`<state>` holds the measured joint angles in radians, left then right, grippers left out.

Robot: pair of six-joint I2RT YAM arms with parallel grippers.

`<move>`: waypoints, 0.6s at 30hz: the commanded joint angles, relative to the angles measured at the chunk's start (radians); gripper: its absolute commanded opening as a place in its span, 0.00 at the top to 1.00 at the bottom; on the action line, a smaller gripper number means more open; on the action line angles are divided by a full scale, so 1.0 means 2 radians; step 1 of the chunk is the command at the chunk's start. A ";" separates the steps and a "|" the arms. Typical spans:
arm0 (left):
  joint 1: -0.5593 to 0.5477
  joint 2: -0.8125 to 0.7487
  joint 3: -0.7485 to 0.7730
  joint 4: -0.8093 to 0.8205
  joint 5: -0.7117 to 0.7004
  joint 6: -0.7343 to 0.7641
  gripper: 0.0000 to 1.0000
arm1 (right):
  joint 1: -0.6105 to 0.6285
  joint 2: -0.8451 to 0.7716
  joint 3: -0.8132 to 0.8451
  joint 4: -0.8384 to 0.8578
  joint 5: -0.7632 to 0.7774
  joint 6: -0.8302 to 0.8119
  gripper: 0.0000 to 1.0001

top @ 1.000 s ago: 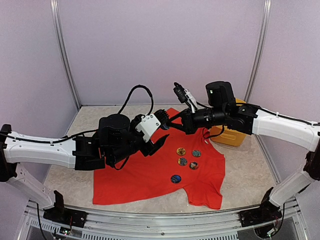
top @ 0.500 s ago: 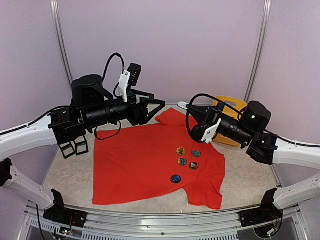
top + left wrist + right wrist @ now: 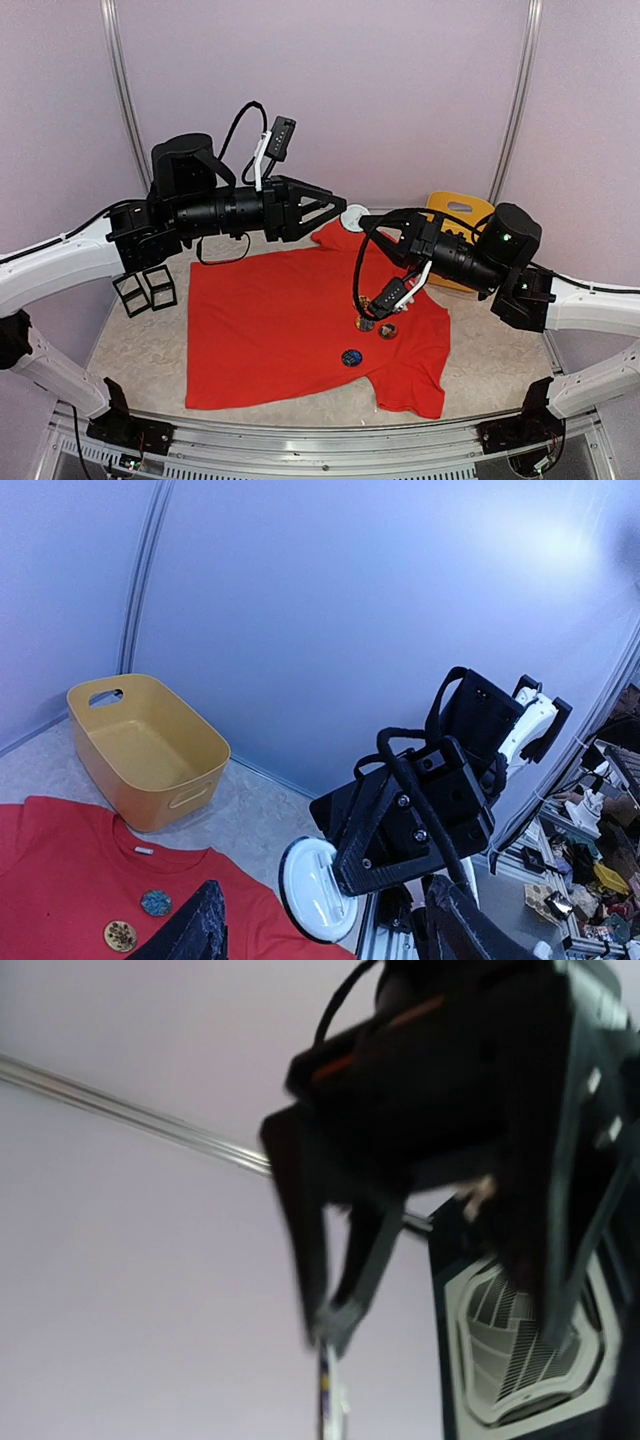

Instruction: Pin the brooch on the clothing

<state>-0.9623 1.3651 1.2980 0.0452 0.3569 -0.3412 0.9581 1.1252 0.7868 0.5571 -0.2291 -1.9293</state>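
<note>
The red T-shirt (image 3: 280,320) lies flat on the table. It also shows in the left wrist view (image 3: 60,880). My right gripper (image 3: 366,224) is shut on a round white-backed brooch (image 3: 352,216) and holds it in the air above the shirt's collar. In the left wrist view the brooch (image 3: 312,892) shows its white back with a clasp. In the blurred right wrist view my right gripper (image 3: 336,1332) pinches the brooch (image 3: 326,1405) edge-on. My left gripper (image 3: 335,210) is open and level, its jaws just left of the brooch. In its own view the left gripper (image 3: 323,883) frames the brooch without touching it.
Several round brooches (image 3: 351,357) lie on the shirt's right half, two in the left wrist view (image 3: 155,902). A yellow basket (image 3: 450,208) stands at the back right, empty in the left wrist view (image 3: 150,745). Two black wire cubes (image 3: 145,290) stand left of the shirt.
My left gripper has reached further right, up to the brooch. My right gripper has carried the brooch slightly left and up to meet it. Both arms had swung apart before that.
</note>
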 commanded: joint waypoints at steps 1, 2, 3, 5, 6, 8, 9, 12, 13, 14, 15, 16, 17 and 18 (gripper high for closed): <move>0.011 0.027 0.023 -0.014 0.034 -0.028 0.40 | 0.012 -0.008 0.015 -0.022 0.002 -0.045 1.00; 0.014 0.031 0.023 -0.012 0.045 -0.033 0.45 | 0.013 -0.008 0.015 -0.025 0.001 -0.046 1.00; 0.016 0.034 0.023 -0.011 0.051 -0.036 0.50 | 0.013 -0.008 0.015 -0.026 0.001 -0.046 1.00; 0.017 0.038 0.023 -0.009 0.057 -0.036 0.61 | 0.014 -0.009 0.015 -0.027 0.002 -0.046 1.00; 0.017 0.039 0.023 -0.006 0.063 -0.035 0.65 | 0.014 -0.008 0.014 -0.027 0.003 -0.046 1.00; 0.017 0.039 0.023 -0.005 0.070 -0.033 0.72 | 0.014 -0.009 0.014 -0.024 0.005 -0.046 1.00; 0.017 0.039 0.024 -0.009 0.068 -0.033 0.73 | 0.014 -0.009 0.013 -0.022 0.006 -0.045 1.00; 0.017 0.042 0.026 -0.019 0.068 -0.034 0.73 | 0.014 -0.009 0.011 -0.017 0.006 -0.043 1.00; 0.017 0.043 0.024 -0.018 0.069 -0.037 0.74 | 0.014 -0.009 0.009 -0.016 0.006 -0.042 1.00; 0.017 0.044 0.024 -0.017 0.073 -0.038 0.74 | 0.014 -0.009 0.008 -0.017 0.005 -0.042 1.00; 0.017 0.047 0.025 -0.017 0.079 -0.039 0.76 | 0.014 -0.008 0.007 -0.018 0.006 -0.042 1.00; 0.017 0.049 0.026 -0.017 0.084 -0.038 0.77 | 0.014 -0.008 0.007 -0.018 0.006 -0.042 1.00; 0.017 0.051 0.027 -0.017 0.088 -0.038 0.77 | 0.014 -0.008 0.007 -0.018 0.006 -0.042 1.00; 0.016 0.053 0.028 -0.018 0.093 -0.038 0.79 | 0.014 -0.007 0.007 -0.017 0.008 -0.043 1.00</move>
<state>-0.9310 1.4490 1.3174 0.0139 0.4889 -0.4118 0.9752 1.1236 0.7902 0.5182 -0.2237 -2.0094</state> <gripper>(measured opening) 0.229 0.006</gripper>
